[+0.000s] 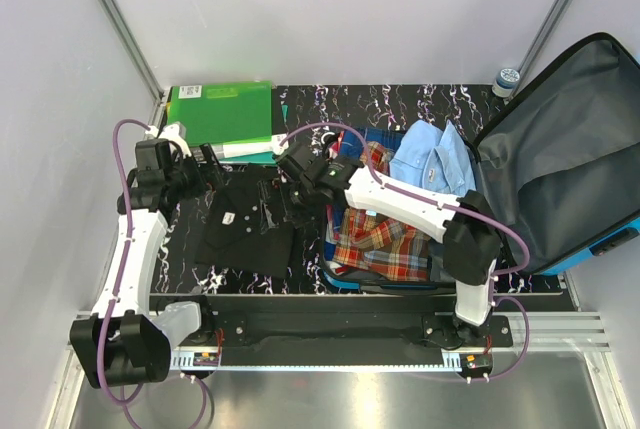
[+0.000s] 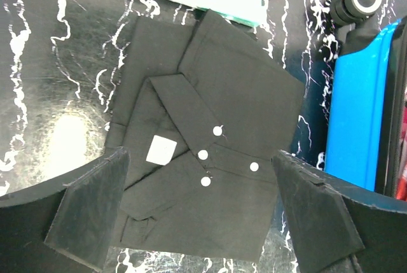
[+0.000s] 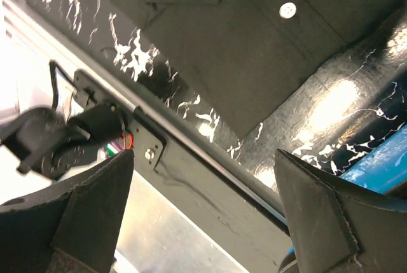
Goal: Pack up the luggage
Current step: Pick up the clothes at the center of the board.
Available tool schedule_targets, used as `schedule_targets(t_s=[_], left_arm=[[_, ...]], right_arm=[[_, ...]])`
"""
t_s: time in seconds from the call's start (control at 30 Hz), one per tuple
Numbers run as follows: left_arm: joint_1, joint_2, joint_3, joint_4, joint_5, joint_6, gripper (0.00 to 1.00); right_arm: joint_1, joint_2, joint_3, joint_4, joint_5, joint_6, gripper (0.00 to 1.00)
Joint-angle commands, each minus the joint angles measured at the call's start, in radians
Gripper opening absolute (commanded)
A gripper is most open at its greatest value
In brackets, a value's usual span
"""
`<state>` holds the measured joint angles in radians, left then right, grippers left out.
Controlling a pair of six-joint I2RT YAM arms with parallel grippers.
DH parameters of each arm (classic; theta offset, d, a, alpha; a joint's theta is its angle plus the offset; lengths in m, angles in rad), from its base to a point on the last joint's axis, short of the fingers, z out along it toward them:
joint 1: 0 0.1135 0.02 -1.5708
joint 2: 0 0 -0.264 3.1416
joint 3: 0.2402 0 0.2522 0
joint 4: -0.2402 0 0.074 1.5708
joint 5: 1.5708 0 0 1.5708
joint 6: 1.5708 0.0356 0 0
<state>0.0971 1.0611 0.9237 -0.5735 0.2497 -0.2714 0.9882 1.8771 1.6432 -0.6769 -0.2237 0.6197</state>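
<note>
One luggage (image 1: 570, 149) lies open at the 3 o'clock side of the tabletop (image 1: 400, 104), lid raised, containing a plaid shirt (image 1: 385, 244) and a blue shirt (image 1: 435, 159). A folded black shirt (image 1: 240, 219) lies at its 9 o'clock. The left gripper (image 2: 203, 212) hovers over that shirt and the right gripper (image 1: 298, 174) is at the shirt's 3 o'clock edge. Both are released and hold nothing.

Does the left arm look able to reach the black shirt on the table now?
Probably yes. The left gripper hangs right above the black shirt, jaws open, and nothing lies on it. The right gripper, near its edge, could crowd the move.
</note>
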Motion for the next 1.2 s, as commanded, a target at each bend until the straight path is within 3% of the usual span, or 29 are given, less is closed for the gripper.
schedule_targets(t_s=[0.0, 0.23, 0.83, 0.97, 1.17], left_arm=[[-0.002, -0.023, 0.003, 0.040, -0.053, -0.012, 0.99], [-0.002, -0.018, 0.001, 0.038, -0.069, -0.011, 0.99], [-0.002, 0.004, 0.001, 0.038, -0.083, 0.003, 0.99], [-0.002, 0.005, 0.000, 0.037, -0.079, 0.003, 0.99], [-0.002, 0.004, 0.000, 0.037, -0.073, 0.001, 0.99]], right_arm=[[0.012, 0.027, -0.009, 0.057, 0.101, 0.090, 0.96], [0.026, 0.106, -0.033, 0.066, 0.291, 0.146, 0.96], [0.027, 0.292, 0.027, 0.120, 0.400, 0.137, 0.95], [0.029, 0.323, 0.041, 0.140, 0.353, 0.135, 0.90], [0.029, 0.340, 0.043, 0.189, 0.300, 0.143, 0.71]])
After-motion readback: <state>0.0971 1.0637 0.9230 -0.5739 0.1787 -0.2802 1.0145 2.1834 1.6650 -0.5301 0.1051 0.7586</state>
